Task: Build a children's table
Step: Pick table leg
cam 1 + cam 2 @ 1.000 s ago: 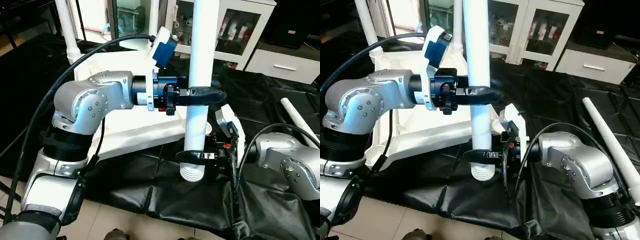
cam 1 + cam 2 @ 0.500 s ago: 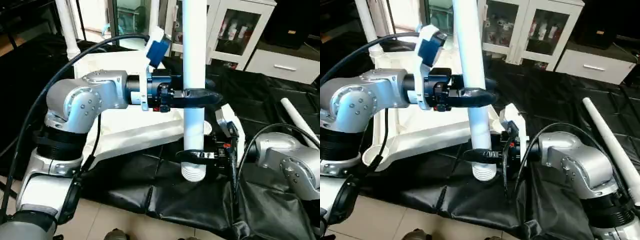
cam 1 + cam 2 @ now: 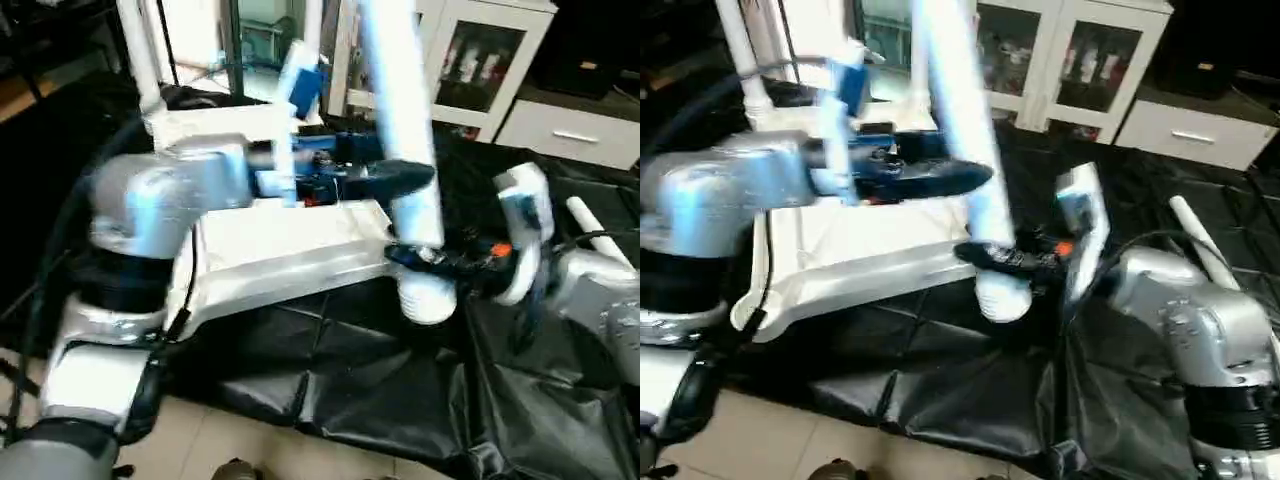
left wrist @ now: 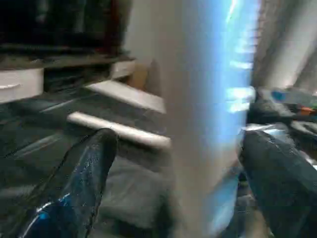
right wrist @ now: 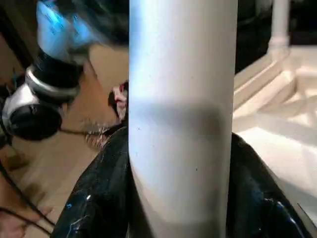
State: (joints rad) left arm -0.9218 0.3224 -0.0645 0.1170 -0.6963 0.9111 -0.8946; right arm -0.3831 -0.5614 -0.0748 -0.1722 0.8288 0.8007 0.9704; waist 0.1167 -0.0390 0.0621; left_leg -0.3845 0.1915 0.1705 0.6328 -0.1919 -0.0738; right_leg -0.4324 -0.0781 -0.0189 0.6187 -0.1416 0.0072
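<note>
The children's table top (image 3: 270, 250) lies underside up on the black sheet, its rim facing me. A long white leg (image 3: 405, 130) stands tilted at its near right corner, upper end leaning left. My left gripper (image 3: 410, 178) is open around the leg's middle; in the left wrist view the fingers (image 4: 84, 168) stand clear of the leg (image 4: 208, 99) on both sides. My right gripper (image 3: 425, 262) is shut on the leg just above its ribbed lower end (image 3: 425, 300); in the right wrist view the fingers (image 5: 99, 198) press the leg (image 5: 181, 99).
Another white leg (image 3: 595, 228) lies on the black sheet (image 3: 350, 370) at the right. An upright leg (image 3: 140, 50) stands in the top's far left corner. White cabinets with glass doors (image 3: 480, 60) stand behind. The sheet's front edge drops to a tiled floor (image 3: 230, 440).
My left gripper has opened off the leg. My right gripper has carried the leg's lower end up and to the right, so the leg now leans left.
</note>
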